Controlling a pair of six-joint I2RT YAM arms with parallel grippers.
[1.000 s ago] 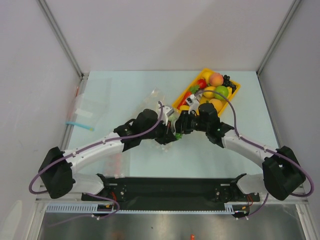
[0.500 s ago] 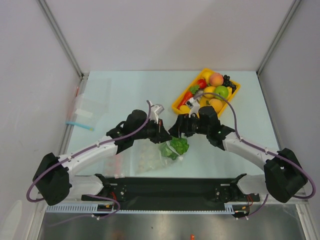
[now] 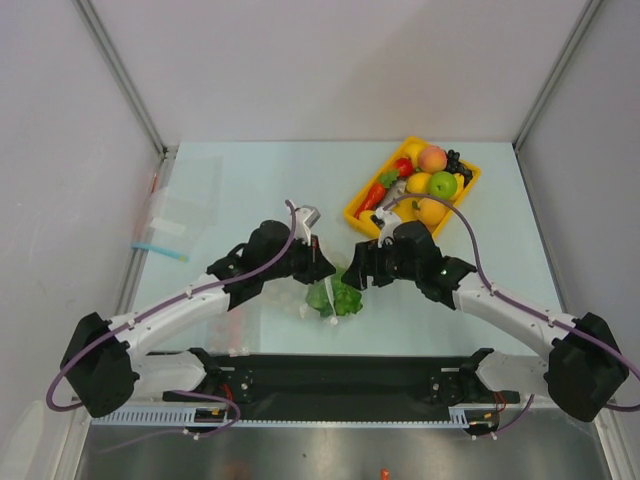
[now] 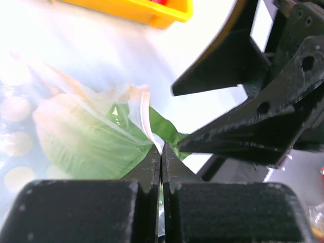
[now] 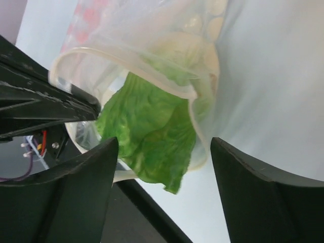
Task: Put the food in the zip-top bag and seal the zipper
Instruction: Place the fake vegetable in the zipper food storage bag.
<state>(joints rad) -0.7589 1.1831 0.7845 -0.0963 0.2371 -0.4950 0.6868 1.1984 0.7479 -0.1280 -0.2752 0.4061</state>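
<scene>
Zipper (image 4: 147, 121) between my left gripper (image 4: 161, 152) tips; zip-top bag (image 5: 152, 45) ahead of them, leftward. Lettuce (image 5: 152, 126) in bag mouth, part sticking out, straight ahead of my right gripper (image 5: 163, 144). Right gripper faces left gripper, close. Tray (image 4: 152, 12) on table (image 3: 250, 180) ahead of left gripper, past bag; other food (image 3: 432, 185) in it. Flat bag (image 3: 175, 220) well behind left gripper.

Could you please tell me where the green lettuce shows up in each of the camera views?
Top external: lettuce low centre, just below the left gripper.
Left wrist: centre-left, inside the zip-top bag, above the left gripper.
Right wrist: centre, poking out through the bag's mouth.
Shared landmark: the left gripper, shut on the bag's mouth edge beside the leaf.
</scene>
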